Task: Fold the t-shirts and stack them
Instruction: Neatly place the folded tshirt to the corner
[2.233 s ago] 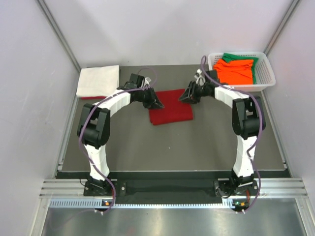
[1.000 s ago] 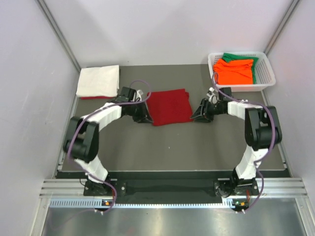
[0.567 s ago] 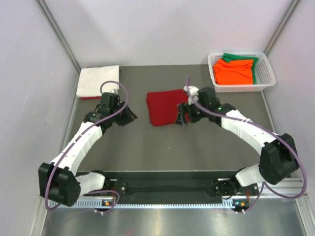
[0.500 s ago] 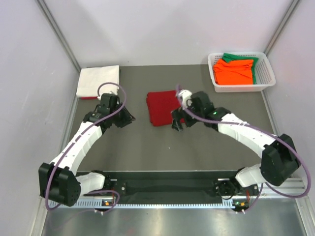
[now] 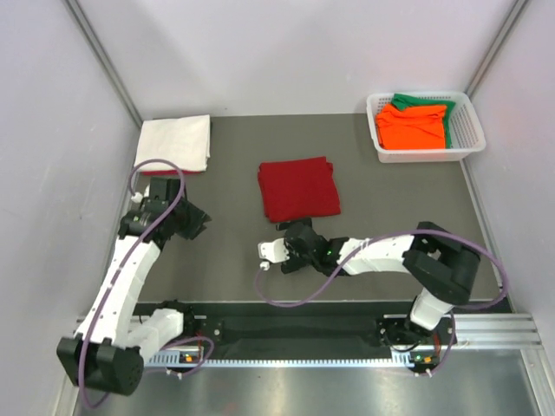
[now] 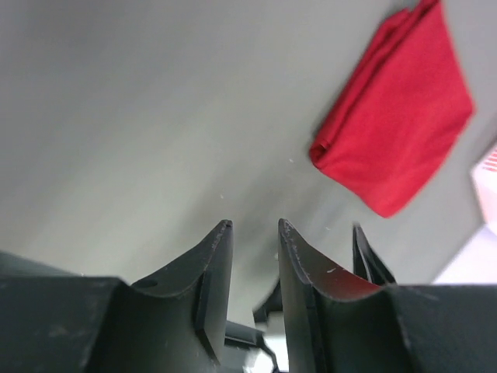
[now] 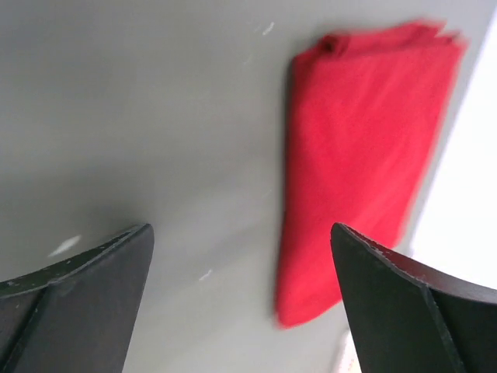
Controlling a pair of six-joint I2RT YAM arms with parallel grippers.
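From above, the dark red t-shirt (image 5: 298, 189) is seen folded at the centre of the table (image 5: 399, 199). The left gripper (image 5: 192, 224) is at its 8 o'clock and the right gripper (image 5: 296, 236) near its 6 o'clock.

In the left wrist view, the fingers (image 6: 217, 249) are parted only narrowly and nothing is held. The shirt is seen at 1 o'clock.

In the right wrist view, the fingers (image 7: 116, 256) are spread wide and empty, with the shirt at 1 o'clock.
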